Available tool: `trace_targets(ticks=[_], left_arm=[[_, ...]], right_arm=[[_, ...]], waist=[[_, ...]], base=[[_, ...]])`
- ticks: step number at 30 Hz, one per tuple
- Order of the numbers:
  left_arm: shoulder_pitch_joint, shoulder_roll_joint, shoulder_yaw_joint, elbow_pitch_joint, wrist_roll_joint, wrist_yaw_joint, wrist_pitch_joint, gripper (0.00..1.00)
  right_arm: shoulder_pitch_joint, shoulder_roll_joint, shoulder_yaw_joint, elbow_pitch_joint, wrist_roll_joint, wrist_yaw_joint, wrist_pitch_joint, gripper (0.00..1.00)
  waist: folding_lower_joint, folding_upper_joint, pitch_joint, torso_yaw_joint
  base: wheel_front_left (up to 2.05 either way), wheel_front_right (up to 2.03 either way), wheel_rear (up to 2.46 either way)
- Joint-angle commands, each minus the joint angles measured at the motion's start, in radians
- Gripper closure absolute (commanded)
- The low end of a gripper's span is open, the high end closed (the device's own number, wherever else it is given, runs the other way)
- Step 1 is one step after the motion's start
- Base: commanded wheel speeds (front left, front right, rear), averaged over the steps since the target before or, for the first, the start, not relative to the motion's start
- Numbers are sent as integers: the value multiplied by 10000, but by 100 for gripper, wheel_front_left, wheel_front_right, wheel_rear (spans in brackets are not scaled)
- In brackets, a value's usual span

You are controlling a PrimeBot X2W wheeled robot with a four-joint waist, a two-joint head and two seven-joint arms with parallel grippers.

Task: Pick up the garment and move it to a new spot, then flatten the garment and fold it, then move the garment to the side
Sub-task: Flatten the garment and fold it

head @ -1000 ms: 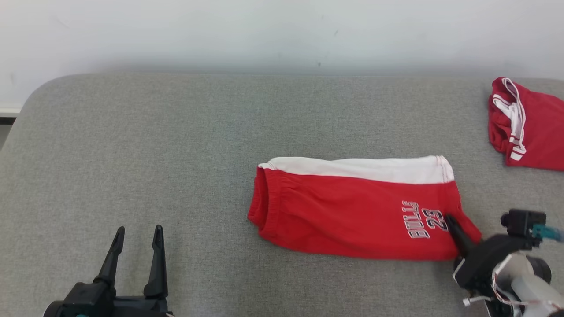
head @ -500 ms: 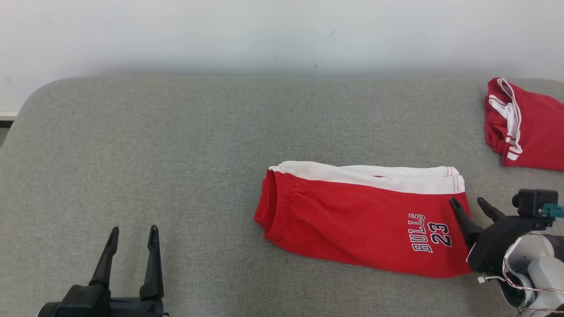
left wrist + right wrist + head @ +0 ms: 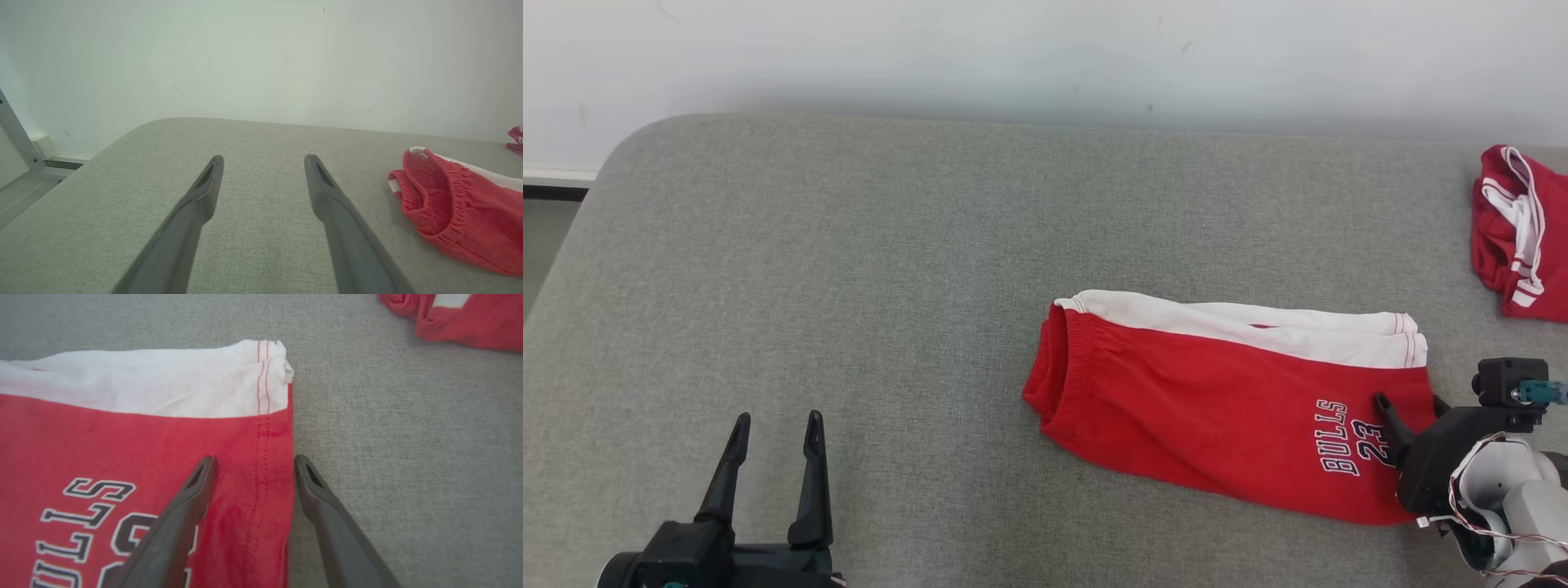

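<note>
In the head view the garment [image 3: 1209,408], red shorts with a white band and "BULLS 23" lettering, lies folded into a long slab right of centre on the grey tabletop [image 3: 849,269]. The right pincer [image 3: 1409,404] sits at its hemmed right end. The left pincer [image 3: 776,425] hovers at the lower left, well apart from the cloth. A second red garment [image 3: 1523,237] lies near the right edge.

In the left wrist view the left pincer is spread wide with nothing between its fingers. The elastic waistband end of the garment lies off to the right.

In the right wrist view the right pincer is likewise parted and holds nothing. It straddles the stitched hem, one finger over red cloth and the other over bare tabletop just beside the edge. Whether the tips already press the fabric I cannot tell from this angle.

The fold looks done, so the step in hand is probably the grasp for moving the garment aside. To do it well, the outer finger should slide under every layer at the hem before closing. A pinch on the top layer alone would peel the fold open. The cloth is soft and will sag, so a low carry or drag suits it, ending short of the second red garment.
</note>
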Motion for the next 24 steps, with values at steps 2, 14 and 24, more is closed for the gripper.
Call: trace_targets(ticks=[2,14,24], left_arm=[[-60,-26,65,10,-11,12,-26,0],[71,-52,206,62,44,14,-26,0],[329,-33,297,41,100,14,-26,0]], right_arm=[[36,232,-67,186,-155,-26,24,0],[-167,239,-188,614,19,-31,277,100],[-262,-464,-351,854,37,-28,-155,100]], waist=[[0,-1,45,70],[0,-1,-99,-62],[0,-1,-451,-256]], base=[[0,0,0],[0,0,0],[0,0,0]])
